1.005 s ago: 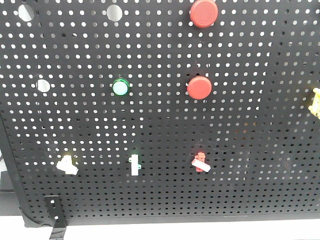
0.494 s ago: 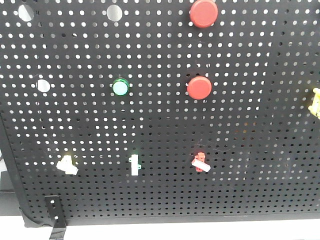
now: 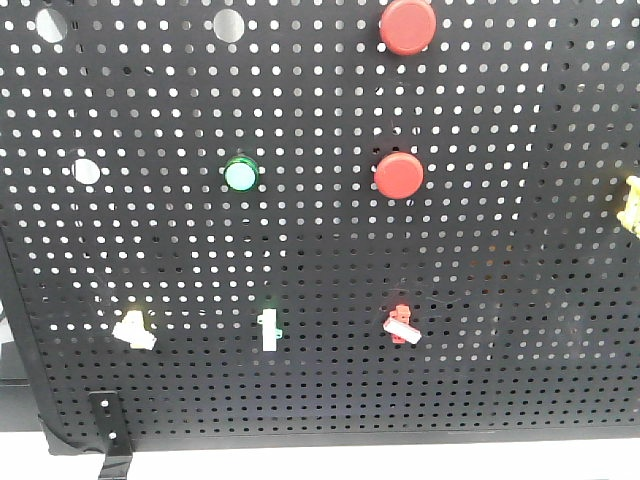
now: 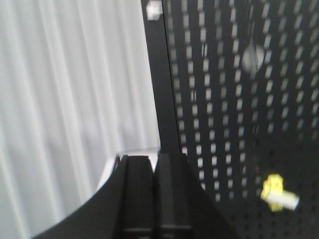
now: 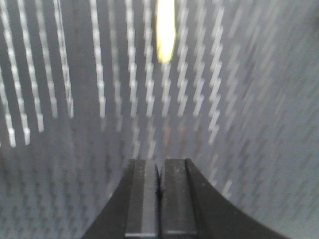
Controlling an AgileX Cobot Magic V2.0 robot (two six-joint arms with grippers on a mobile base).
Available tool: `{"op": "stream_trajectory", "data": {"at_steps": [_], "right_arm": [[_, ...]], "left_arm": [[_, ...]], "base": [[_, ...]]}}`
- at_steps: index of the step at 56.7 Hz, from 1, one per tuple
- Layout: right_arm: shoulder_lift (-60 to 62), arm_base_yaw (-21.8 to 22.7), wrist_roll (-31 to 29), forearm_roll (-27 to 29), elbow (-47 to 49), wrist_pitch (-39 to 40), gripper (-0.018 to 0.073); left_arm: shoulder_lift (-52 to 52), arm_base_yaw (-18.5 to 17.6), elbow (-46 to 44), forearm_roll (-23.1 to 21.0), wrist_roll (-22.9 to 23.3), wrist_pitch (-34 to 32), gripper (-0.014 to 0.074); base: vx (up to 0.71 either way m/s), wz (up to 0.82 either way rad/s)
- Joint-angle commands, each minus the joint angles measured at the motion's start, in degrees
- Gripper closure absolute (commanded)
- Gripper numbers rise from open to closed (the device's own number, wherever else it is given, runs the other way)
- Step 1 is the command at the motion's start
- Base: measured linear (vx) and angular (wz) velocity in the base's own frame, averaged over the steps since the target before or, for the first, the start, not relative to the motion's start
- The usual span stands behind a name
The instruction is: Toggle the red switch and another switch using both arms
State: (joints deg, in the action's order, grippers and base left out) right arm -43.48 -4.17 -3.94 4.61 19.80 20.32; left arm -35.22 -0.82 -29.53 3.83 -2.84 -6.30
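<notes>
The red switch [image 3: 401,326] is a tiny red toggle with a white lever, low on the black pegboard [image 3: 500,300] right of centre. The other switch [image 3: 133,329], pale yellow-cream with a white lever, sits at the lower left. The left wrist view shows it [image 4: 278,194] to the lower right. My left gripper [image 4: 153,158] is shut and holds nothing; it is by the board's left edge, apart from that switch. My right gripper [image 5: 159,163] is shut and holds nothing, facing the blurred board. Neither arm shows in the front view. The red switch is out of both wrist views.
A white toggle on a green base [image 3: 268,328] stands between the two switches. Above are a green button [image 3: 240,173] and two big red buttons [image 3: 399,175] [image 3: 407,26]. A yellow clip [image 3: 632,205] sits at the right edge. White curtain [image 4: 65,99] hangs left of the board. A blurred yellow streak [image 5: 166,30] shows ahead.
</notes>
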Motion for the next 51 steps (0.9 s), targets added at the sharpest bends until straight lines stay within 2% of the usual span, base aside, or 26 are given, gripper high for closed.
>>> {"op": "stream_trajectory", "data": {"at_steps": [1, 7, 15, 20, 27, 42, 51], "right_arm": [[-1.2, 0.2, 4.3, -4.6, 2.8, 4.0, 0.0566], [-2.4, 0.2, 8.2, -12.1, 3.3, 3.5, 0.0566], [-3.7, 0.2, 13.0, -18.6, 3.7, 2.7, 0.0566], [-4.4, 0.2, 14.6, -19.2, 3.7, 2.7, 0.0566], [-4.8, 0.2, 15.7, -19.2, 3.7, 2.8, 0.0566], [-4.8, 0.2, 15.7, -19.4, 3.7, 2.8, 0.0566], [-4.8, 0.2, 15.7, -19.4, 3.7, 2.7, 0.0566]], "left_arm": [[-3.9, 0.0, -1.8, 0.1, 0.3, -8.0, 0.0594], [-7.5, -1.7, -1.8, 1.3, 0.4, -13.8, 0.0594], [-12.9, -7.6, -2.6, 7.1, 0.4, -16.1, 0.0594], [-17.1, -11.1, -4.4, 7.1, 0.4, -16.5, 0.0594], [-22.9, -14.0, -8.0, 6.9, 0.4, -16.6, 0.0594], [-33.2, -15.3, -15.9, 6.7, 0.5, -16.2, 0.0594], [-35.2, -15.3, -17.8, 2.8, 1.8, -15.8, 0.0594]], "base": [[0.0, 0.0], [0.0, 0.0], [0.0, 0.0], [0.0, 0.0], [0.0, 0.0], [0.0, 0.0], [0.0, 0.0]]}}
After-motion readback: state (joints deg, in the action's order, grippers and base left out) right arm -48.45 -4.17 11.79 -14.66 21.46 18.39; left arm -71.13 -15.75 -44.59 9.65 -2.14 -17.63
